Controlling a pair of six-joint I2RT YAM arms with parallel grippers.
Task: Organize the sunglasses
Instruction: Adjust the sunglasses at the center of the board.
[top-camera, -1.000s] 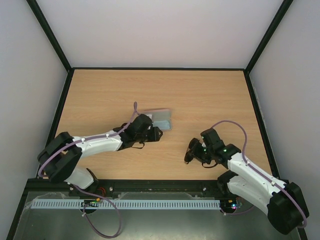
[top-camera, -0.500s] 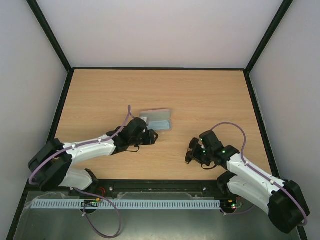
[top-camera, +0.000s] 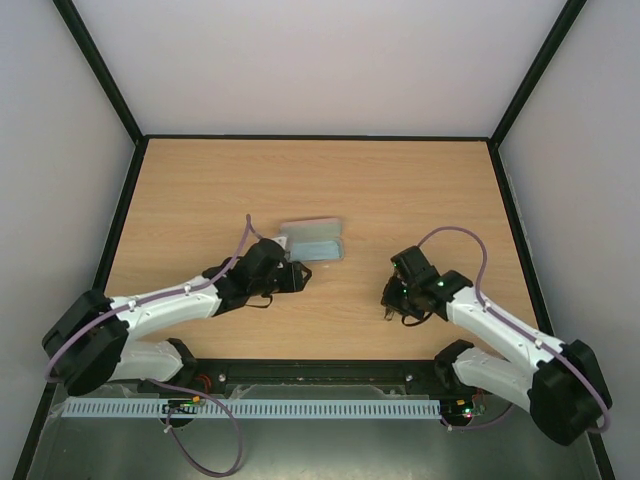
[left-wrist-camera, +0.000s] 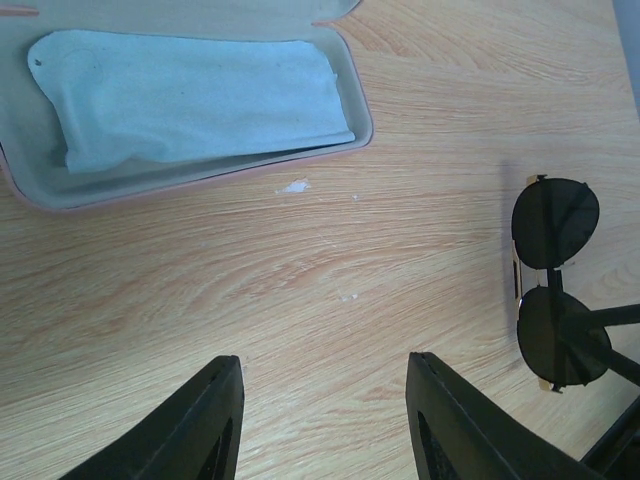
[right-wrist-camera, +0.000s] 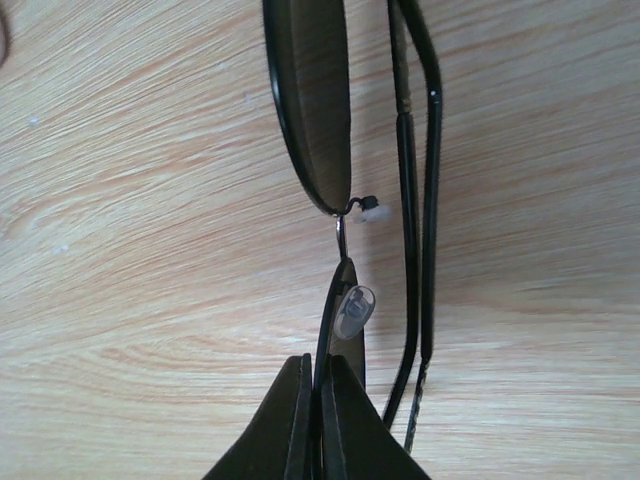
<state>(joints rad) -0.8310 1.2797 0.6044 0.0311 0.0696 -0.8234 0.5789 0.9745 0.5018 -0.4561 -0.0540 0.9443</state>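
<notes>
One sunglasses (right-wrist-camera: 312, 100) rim pinched by right hand (right-wrist-camera: 316, 378); case (left-wrist-camera: 200, 181) well apart.

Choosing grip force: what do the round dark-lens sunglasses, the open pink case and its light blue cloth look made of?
Round dark-lens sunglasses: thin dark wire, likely metal; glossy lenses. Open pink case: matte pale lining, felt-like; shell unclear. Light blue cloth: soft, napped, wrinkled, probably microfibre.

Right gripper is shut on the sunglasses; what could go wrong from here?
1. The right gripper pinches the sunglasses by one lens's thin edge, so they may swing or slip when lifted.
2. The cloth lies in the open case, so the glasses might sit high there.
</notes>
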